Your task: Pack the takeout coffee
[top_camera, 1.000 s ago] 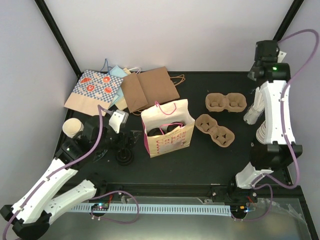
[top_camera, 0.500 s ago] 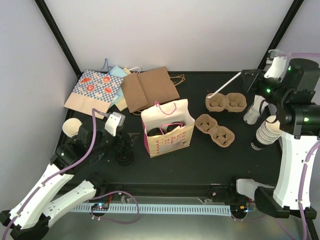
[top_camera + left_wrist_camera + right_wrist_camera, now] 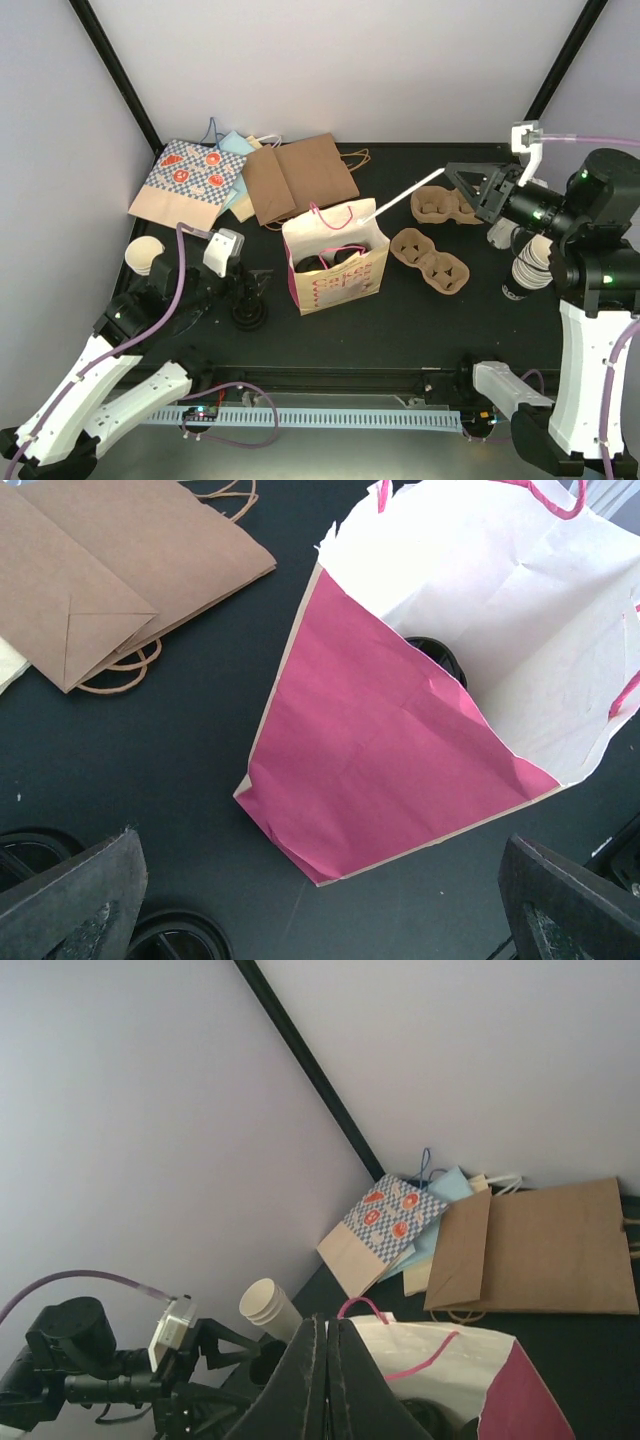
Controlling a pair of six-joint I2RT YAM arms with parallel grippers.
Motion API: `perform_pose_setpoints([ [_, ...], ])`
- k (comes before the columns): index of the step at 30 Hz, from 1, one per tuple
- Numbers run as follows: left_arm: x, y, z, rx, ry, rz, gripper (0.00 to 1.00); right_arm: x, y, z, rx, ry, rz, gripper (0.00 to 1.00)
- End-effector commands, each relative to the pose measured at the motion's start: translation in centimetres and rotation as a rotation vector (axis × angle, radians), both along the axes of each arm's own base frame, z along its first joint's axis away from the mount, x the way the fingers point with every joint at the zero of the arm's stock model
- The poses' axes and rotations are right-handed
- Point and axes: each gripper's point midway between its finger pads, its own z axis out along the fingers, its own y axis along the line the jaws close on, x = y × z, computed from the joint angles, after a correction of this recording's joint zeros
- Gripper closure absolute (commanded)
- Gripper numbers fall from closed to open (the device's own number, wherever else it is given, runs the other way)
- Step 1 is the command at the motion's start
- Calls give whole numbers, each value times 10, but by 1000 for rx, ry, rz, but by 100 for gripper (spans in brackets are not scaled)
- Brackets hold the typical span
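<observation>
The cream and pink paper bag stands open mid-table. Inside it show the black lids of the takeout coffee, one of them deep in the bag. My left gripper is well above the table beside the bag's pink side, open wide, its fingers at the frame's corners with bare table between. My right gripper hangs high, right of the bag, shut and pointing over the bag's rim. In the top view a thin white stick runs from its tips toward the bag; I cannot tell what it is.
Loose black lids lie by the left gripper. Lidless cream cups stand far left, another stack far right. Two pulp cup carriers sit right of the bag. Flat paper bags lie at the back.
The right arm unfolded, rose and swung left, so its shut gripper now points toward the bag. The left arm drew back a little toward the near left.
</observation>
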Motion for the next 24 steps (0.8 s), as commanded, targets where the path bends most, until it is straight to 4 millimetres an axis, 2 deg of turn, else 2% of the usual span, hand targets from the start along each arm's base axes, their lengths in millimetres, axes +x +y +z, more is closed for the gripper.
perform_pose_setpoints([
  [1, 0, 8, 11, -11, -14, 39, 1, 13, 5, -17, 6, 41, 35, 99],
  [7, 1, 6, 8, -10, -3, 40, 1, 26, 9, -35, 4, 71, 45, 99],
  [11, 0, 7, 7, -14, -3, 42, 1, 31, 23, -49, -30, 91, 77, 98],
  [12, 0, 7, 7, -13, -3, 43, 1, 32, 28, -53, -44, 96, 85, 95],
  [13, 0, 8, 6, -12, -1, 43, 1, 31, 35, -57, -58, 102, 111, 80],
  [14, 0, 8, 6, -11, -1, 43, 1, 30, 40, -59, -73, 105, 135, 46],
  [15, 0, 8, 6, -11, -1, 44, 1, 32, 41, -62, -90, 114, 129, 30],
  [16, 0, 8, 6, -12, -1, 43, 1, 36, 40, -64, -105, 126, 108, 24],
  [19, -1, 9, 5, -7, 0, 42, 1, 53, 20, -72, -190, 150, -46, 23],
  [24, -2, 11, 4, 4, -10, 46, 1, 88, -38, -95, -391, 223, -402, 23],
])
